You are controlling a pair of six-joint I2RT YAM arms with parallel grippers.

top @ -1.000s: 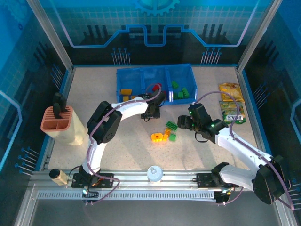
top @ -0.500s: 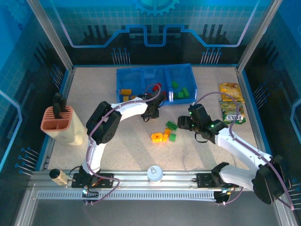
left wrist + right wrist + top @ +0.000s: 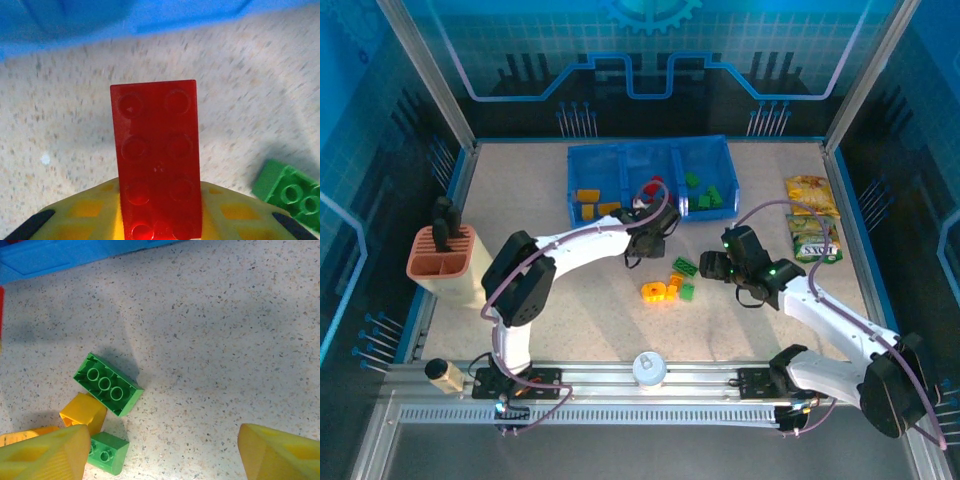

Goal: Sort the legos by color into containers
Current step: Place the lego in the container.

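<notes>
Left hand (image 3: pixel 638 250) clamped on red lego (image 3: pixel 157 160), drawn slightly back from tray (image 3: pixel 620 160); right hand (image 3: pixel 162 452) apart, unmoved.

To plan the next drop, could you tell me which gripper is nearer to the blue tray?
Left. The left gripper, shut on a red brick, hovers just in front of the tray; the right gripper sits farther back, open beside the loose bricks.
</notes>
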